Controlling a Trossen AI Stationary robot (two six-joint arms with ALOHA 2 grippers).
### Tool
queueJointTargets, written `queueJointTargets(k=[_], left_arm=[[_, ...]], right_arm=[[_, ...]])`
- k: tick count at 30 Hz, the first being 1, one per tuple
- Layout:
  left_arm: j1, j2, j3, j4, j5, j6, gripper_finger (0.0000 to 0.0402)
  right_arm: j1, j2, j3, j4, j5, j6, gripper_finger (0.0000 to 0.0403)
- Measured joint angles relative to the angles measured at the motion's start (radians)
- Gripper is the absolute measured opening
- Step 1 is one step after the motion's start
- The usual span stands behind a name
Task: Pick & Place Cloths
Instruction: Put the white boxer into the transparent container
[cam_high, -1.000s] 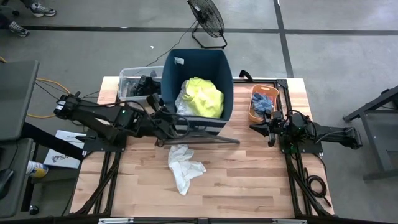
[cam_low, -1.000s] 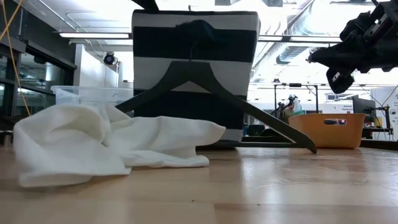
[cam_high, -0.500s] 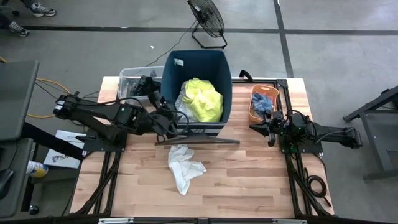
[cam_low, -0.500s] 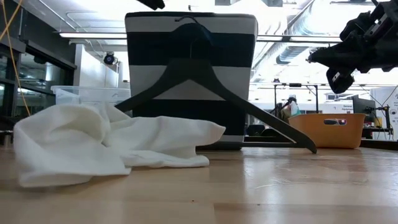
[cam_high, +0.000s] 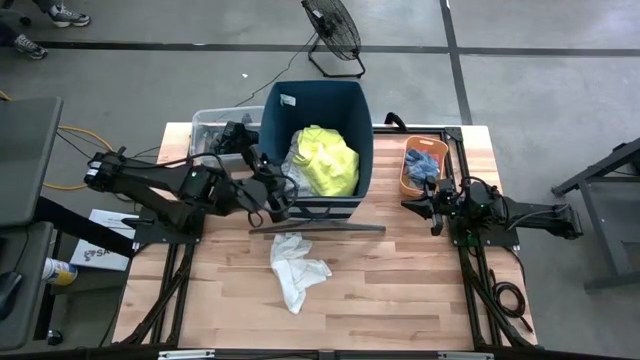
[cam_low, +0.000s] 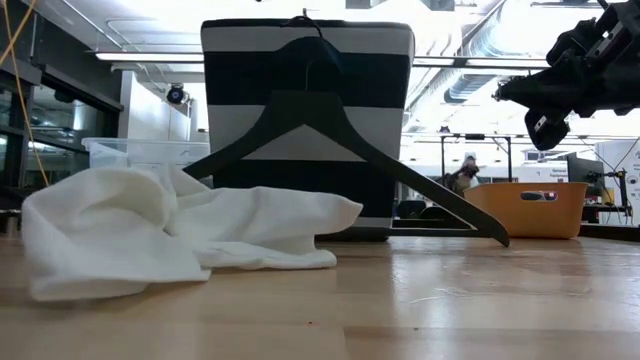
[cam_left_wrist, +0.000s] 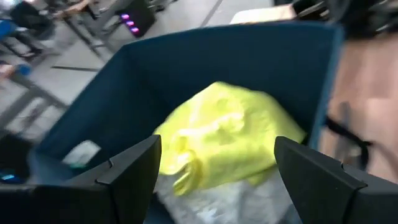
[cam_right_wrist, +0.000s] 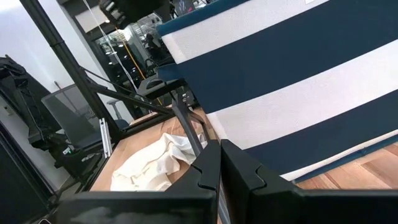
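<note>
1. Cloths are the job here: one crumpled white cloth (cam_high: 295, 268) lies loose on the wooden table (cam_high: 400, 290), and a neon-yellow shirt (cam_high: 325, 160) already sits inside the blue bin (cam_high: 365, 140) on top of a paler piece.
2. Taking the bin as the clock's centre in the overhead view, the white cloth lies at about 6 o'clock, just past a dark hanger (cam_high: 330, 227) that leans against the striped front of the bin.
3. Blue pieces (cam_high: 424, 163) fill the orange tub (cam_high: 406, 182) at 3 o'clock, and a clear box (cam_high: 205, 125) holding dark clothes stands at 9 o'clock.
4. Handling, as I judge it: the white cloth looks light, limp and thin, so it should bunch and drape when lifted rather than hold a shape. It is not fragile and not slippery, though a trailing end could catch the hanger or the bin rim.
5. Best hold is probably a raised fold near the thick middle of the heap, pinched from above, rather than a flat edge lying on the wood.
6. Left gripper (cam_high: 282, 203) hangs at the bin's near left edge, at about 8 o'clock, its fingers (cam_left_wrist: 134, 168) spread wide and holding nothing.
7. Right gripper (cam_high: 418, 208) waits at 4 o'clock, near the tub, fingers pressed together and empty.
</note>
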Motion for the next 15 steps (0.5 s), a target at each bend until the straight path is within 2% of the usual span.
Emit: queueJointTargets(k=[9, 15], left_arm=[[-0.020, -0.035, 0.000, 0.105, 0.281, -0.041, 0.0305], [-0.083, -0.039, 0.000, 0.094, 0.297, -0.042, 0.0305]], right_arm=[[0.000, 0.000, 0.000, 0.000, 0.000, 0.000, 0.0004], [0.000, 0.000, 0.000, 0.000, 0.000, 0.000, 0.0004]])
